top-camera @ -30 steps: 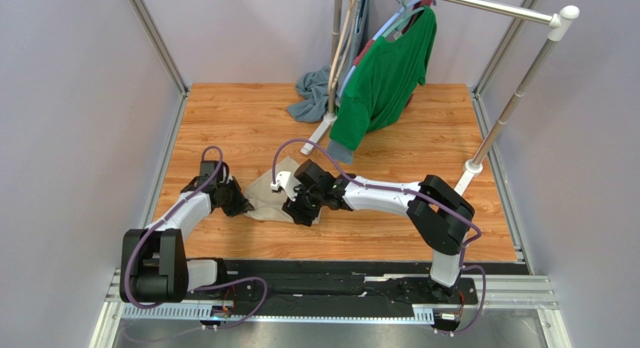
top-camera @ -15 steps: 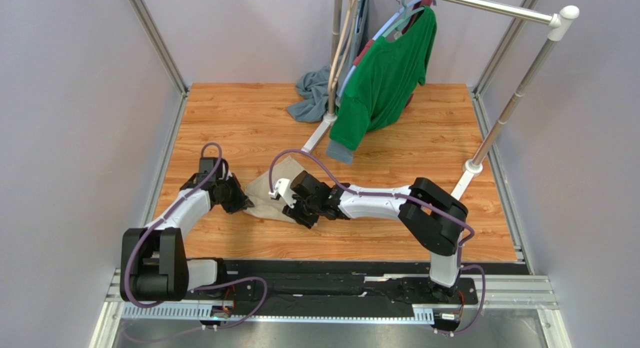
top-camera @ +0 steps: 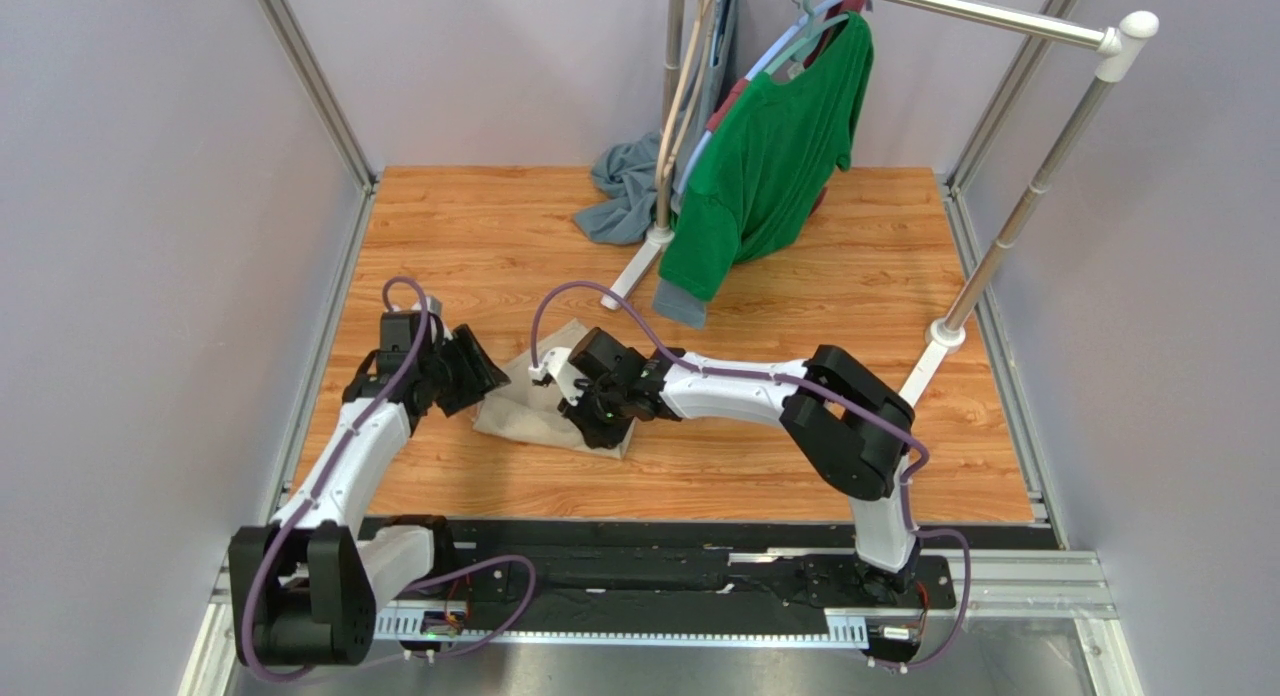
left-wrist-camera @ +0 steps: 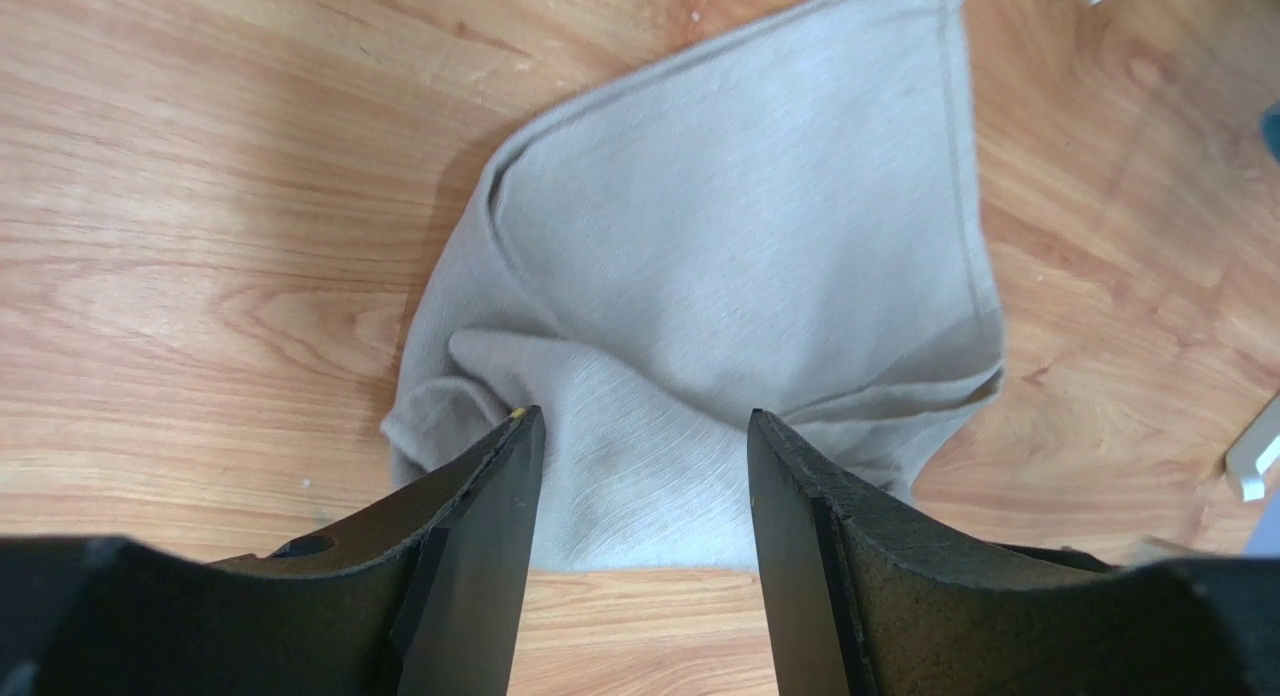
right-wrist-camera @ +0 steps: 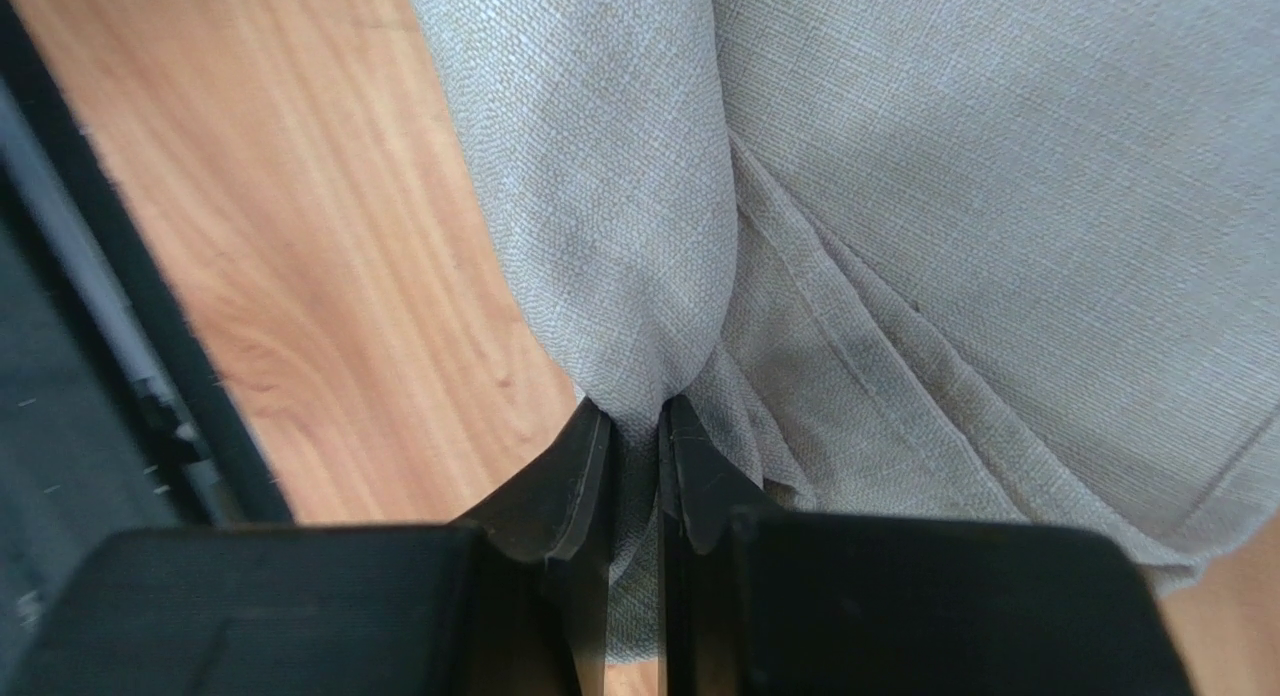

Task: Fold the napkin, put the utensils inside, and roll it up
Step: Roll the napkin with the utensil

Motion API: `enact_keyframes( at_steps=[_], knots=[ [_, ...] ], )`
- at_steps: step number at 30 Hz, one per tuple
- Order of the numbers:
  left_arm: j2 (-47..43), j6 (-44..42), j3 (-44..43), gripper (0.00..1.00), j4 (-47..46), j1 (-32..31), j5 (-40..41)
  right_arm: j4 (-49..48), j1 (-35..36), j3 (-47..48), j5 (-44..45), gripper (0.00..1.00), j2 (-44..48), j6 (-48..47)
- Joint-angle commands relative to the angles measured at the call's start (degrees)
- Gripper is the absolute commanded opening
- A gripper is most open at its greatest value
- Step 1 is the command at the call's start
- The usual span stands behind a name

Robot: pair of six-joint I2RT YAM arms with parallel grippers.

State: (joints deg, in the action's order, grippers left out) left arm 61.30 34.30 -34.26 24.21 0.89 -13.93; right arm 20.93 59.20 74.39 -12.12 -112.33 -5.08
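My L gripper (left-wrist-camera: 643, 419) has its jaws wide apart w/ nothing btwn them, hovering just over the napkin's (left-wrist-camera: 751, 231) 9 o'clock edge. My R gripper (right-wrist-camera: 639, 411) is pinched tight on a bunched fold at approx 4 o'clock. The napkin lies rumpled, partly folded, on the wood table (top-camera: 496, 231), left of centre.

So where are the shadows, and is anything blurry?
Left wrist view: soft shadow on the table beside the raised fold of the napkin, all sharp. Right wrist view: weave crisp, dark fingers of the right end effector show little detail. Top view: even light, no glare.
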Motion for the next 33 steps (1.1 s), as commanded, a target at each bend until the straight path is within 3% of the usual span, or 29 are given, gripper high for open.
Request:
enact_keyframes(
  at_steps=[1, 5, 14, 22, 33],
  knots=[
    [-5.04, -0.29, -0.72, 0.61, 1.81, 0.34, 4.96, 11.50, -0.66, 1.54, -13.26, 0.00, -4.29, 4.73],
    [-9.17, 0.76, 1.82, 0.61, 2.34, 0.26, 7.34, 14.05, -2.50, 4.53, -19.33, 0.00, -6.23, 7.19],
    [-14.71, 1.38, 6.66, 0.61, 1.55, 0.26, 3.48, 17.39, -9.54, 11.03, -29.09, 0.00, -13.25, 9.91],
    [-13.75, 0.50, 7.72, 0.61, -1.00, 0.26, 1.45, 18.89, -13.49, 15.25, -36.39, 0.00, -19.76, 10.97],
    [-10.06, 0.06, 10.09, 0.59, -4.51, 0.17, 3.21, 20.12, -15.17, 18.07, -38.33, 0.00, -23.63, 11.50]
  ],
)
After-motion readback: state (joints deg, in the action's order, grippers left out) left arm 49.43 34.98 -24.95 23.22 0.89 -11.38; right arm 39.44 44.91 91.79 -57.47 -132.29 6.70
